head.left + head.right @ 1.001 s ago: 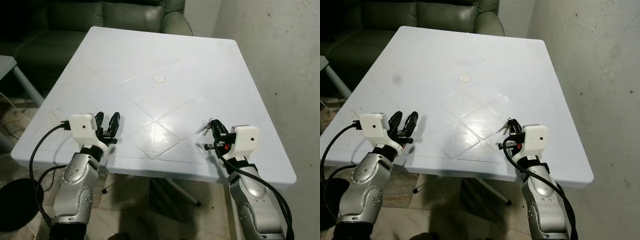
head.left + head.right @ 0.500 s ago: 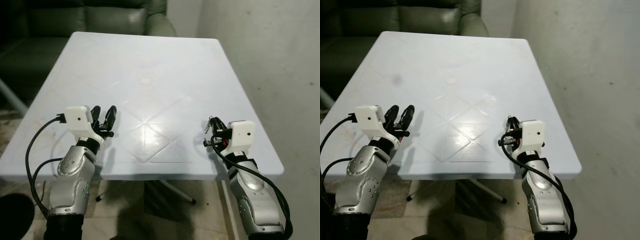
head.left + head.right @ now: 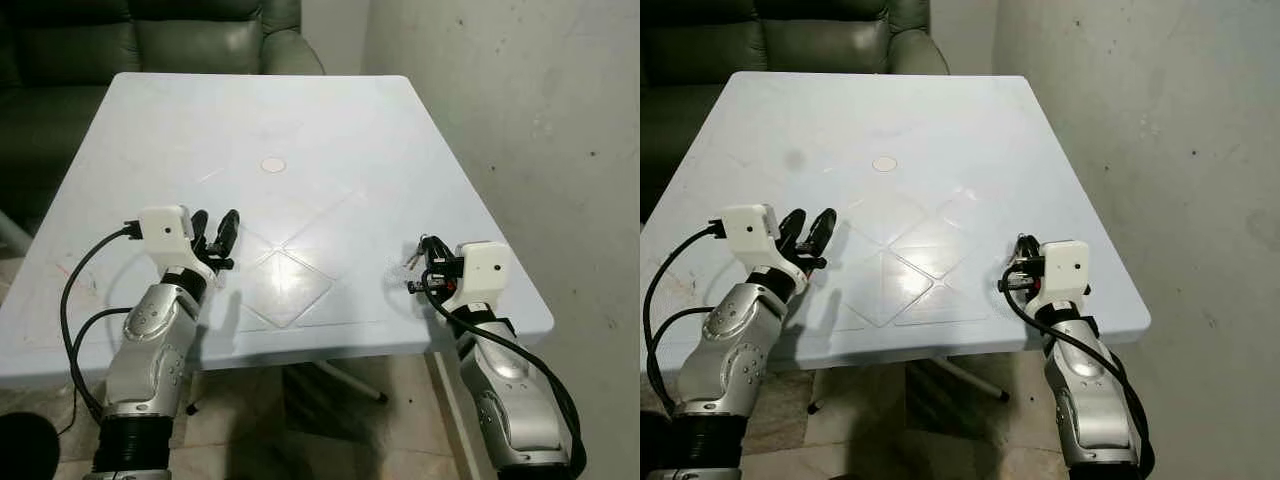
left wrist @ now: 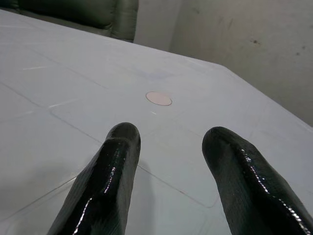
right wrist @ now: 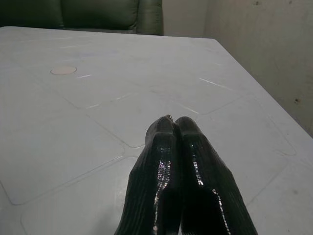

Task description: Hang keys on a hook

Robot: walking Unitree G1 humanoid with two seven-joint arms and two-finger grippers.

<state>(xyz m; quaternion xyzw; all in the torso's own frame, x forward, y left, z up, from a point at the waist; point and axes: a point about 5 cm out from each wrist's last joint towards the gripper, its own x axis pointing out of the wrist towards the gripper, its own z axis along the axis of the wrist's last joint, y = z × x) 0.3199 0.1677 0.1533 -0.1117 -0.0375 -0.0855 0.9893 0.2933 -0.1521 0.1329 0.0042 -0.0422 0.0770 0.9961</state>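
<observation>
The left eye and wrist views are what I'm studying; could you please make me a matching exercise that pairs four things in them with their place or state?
Things:
1. left gripper
2. right gripper
3. keys
4. sofa

Places or states:
A. beyond the far edge of the white table
B. fingers spread apart, holding nothing
C. fingers pressed together
D. dangling at the tip of shut fingers, over the table's near right part

Pairs: 1-B, 2-C, 3-D, 4-A
</observation>
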